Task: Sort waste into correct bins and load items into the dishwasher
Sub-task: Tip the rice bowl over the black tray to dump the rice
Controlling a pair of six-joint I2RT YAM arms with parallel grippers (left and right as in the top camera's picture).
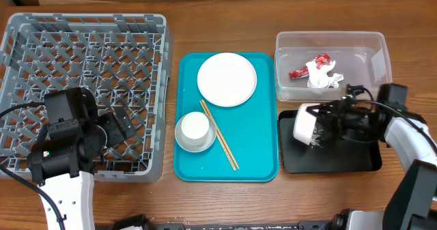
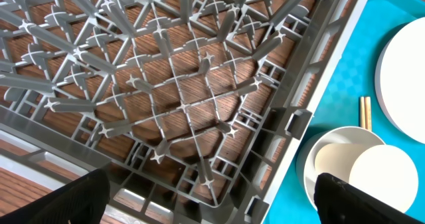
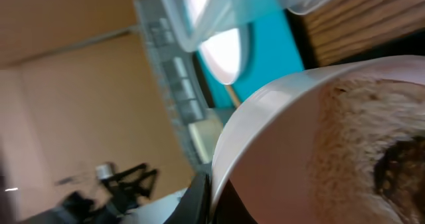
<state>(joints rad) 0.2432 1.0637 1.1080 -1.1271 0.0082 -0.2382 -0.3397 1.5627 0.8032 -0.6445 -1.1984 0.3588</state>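
- Dishwasher crate (image 1: 82, 52): the large grey gridded crate sits at the left end of the desk (image 1: 218, 25). None of the white dishes can be seen in its compartments, and the left wrist view shows wood grain through the bare dividers (image 2: 179, 84).
- Left gripper (image 1: 115, 126): it hangs over the near right part of the crate. Its jaws are spread wide with nothing between them. In the left wrist view the two dark fingertips (image 2: 80, 197) sit at the bottom corners, well apart.
- Teal tray (image 1: 252, 155): it lies just to the right of the crate, in the middle of the desk.
- Large plate (image 1: 227, 79): it rests flat on the far half of the teal tray.
- Bowl (image 1: 184, 140): it stands upright on the near left part of the teal tray, with a small cup (image 1: 194, 125) nested inside it.
- Chopsticks (image 1: 222, 140): the pair lies diagonally on the teal tray, running from beside the plate toward the near right and touching the bowl's right side.
- Clear tub (image 1: 328, 35): it sits far right and holds the red wrapper (image 1: 304, 71) and the white tissue (image 1: 326, 78), which touch each other.
- Black tray (image 1: 341, 160): it lies directly nearer than the tub.
- Right gripper (image 1: 322, 124): it is clamped on a white dish (image 1: 304, 124), tipped on edge over the far left of the black tray. The right wrist view shows a thick, pale, grainy mass with a dark brown patch inside the dish.
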